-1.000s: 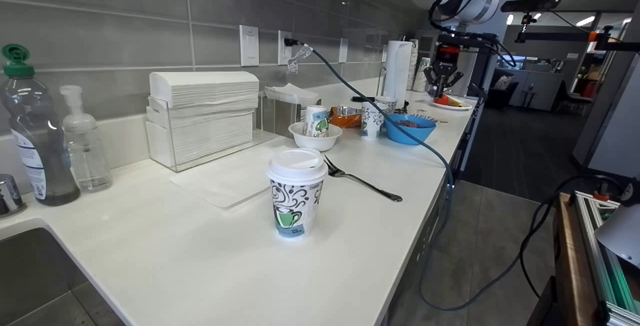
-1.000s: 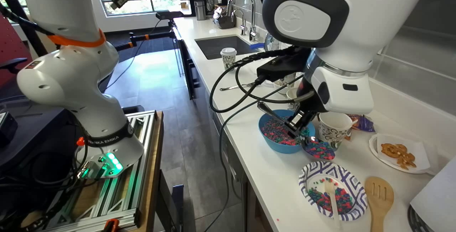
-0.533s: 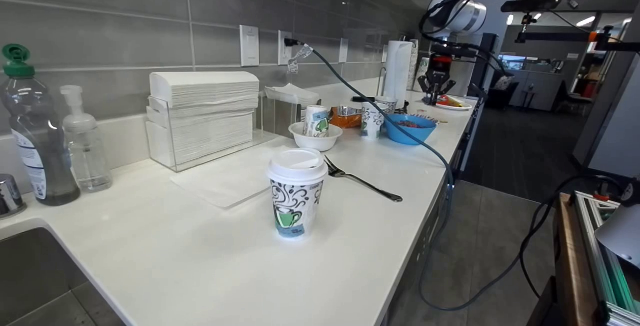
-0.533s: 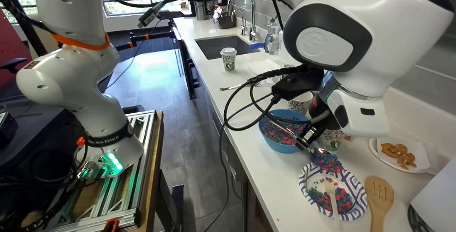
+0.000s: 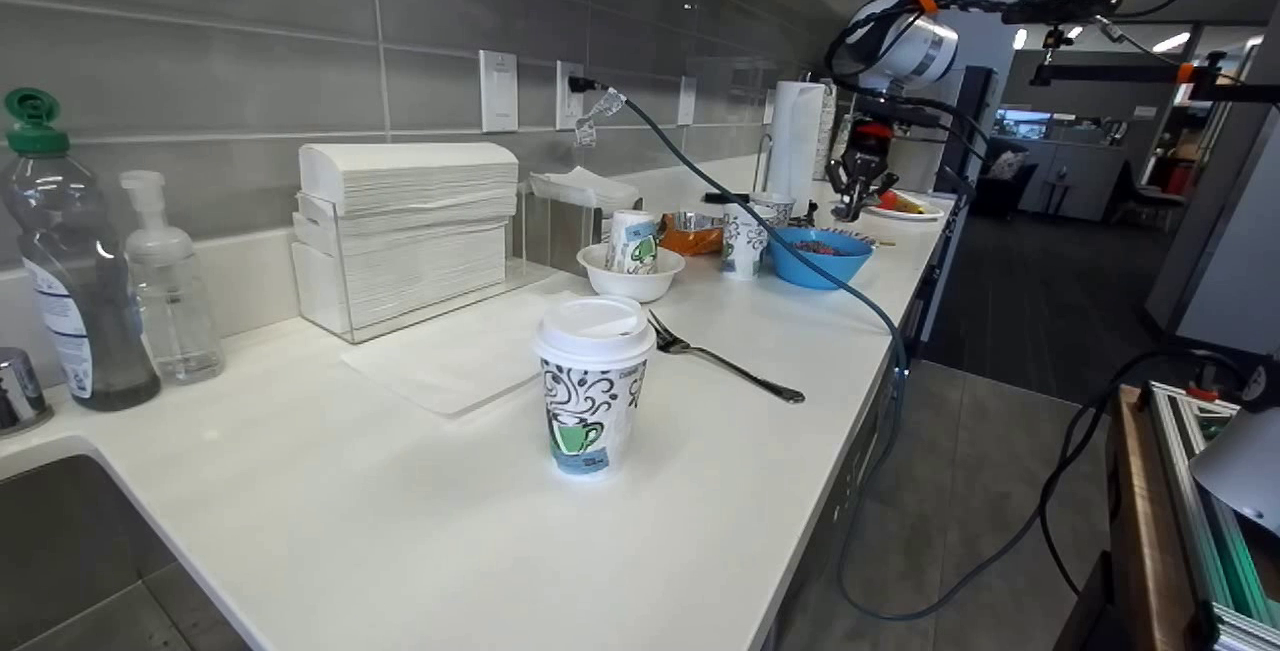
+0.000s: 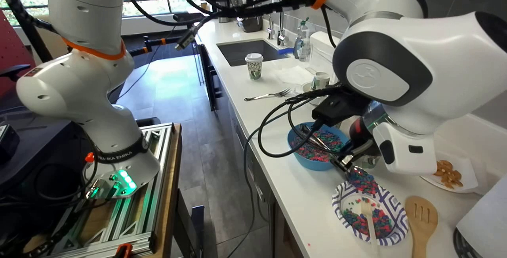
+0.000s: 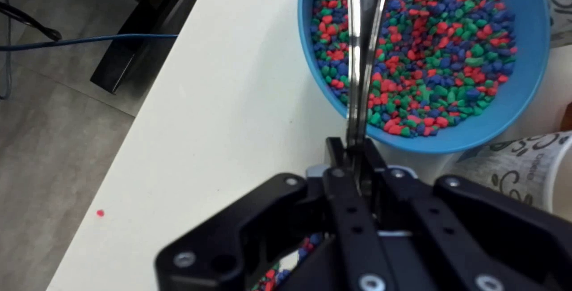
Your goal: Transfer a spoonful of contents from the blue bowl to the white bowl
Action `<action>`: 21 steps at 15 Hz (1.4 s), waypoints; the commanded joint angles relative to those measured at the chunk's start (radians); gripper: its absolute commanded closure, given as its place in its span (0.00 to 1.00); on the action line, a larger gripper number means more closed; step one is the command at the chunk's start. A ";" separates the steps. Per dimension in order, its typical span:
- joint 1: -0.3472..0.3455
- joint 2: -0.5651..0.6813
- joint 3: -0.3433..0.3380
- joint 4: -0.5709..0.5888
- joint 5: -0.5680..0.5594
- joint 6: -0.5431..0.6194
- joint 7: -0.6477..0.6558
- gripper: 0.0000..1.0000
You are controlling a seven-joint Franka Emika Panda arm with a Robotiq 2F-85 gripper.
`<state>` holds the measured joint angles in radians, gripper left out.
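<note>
The blue bowl (image 5: 822, 273) holds red, green and blue pebbles; it also shows in the other views (image 6: 313, 165), (image 7: 532, 63). My gripper (image 6: 343, 162) is shut on a metal spoon (image 7: 370, 27), whose handle points back over the blue bowl in the wrist view (image 7: 356, 152). The spoon's far end, heaped with pebbles, is at the near edge of the patterned plate in an exterior view; the gripper hides it in the wrist view. The white bowl (image 5: 632, 285) stands nearer the sink with a paper cup (image 5: 633, 241) in it; cables partly hide it in an exterior view (image 6: 306, 87).
A patterned paper plate (image 6: 340, 196) holds pebbles and a pale fork. A wooden spatula (image 6: 422, 222) lies beside it. A paper cup (image 7: 509, 170) stands close to the blue bowl. A plate of snacks (image 6: 471, 176), a metal fork (image 6: 266, 96) and a lidded cup (image 5: 597, 411) are also on the counter.
My gripper has moved down and toward the patterned plate, with the spoon shut in it. The spoon's heaped end has moved from beside the blue bowl to the plate's edge.
</note>
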<state>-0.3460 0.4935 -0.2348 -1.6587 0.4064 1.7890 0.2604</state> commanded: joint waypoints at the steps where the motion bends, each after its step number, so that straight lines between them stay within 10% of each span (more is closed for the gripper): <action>1: -0.049 0.051 0.018 0.070 0.062 -0.078 -0.036 0.97; 21: -0.166 0.120 0.044 0.119 0.294 -0.204 -0.228 0.97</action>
<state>-0.4836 0.5861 -0.2053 -1.5742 0.6517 1.6473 0.0771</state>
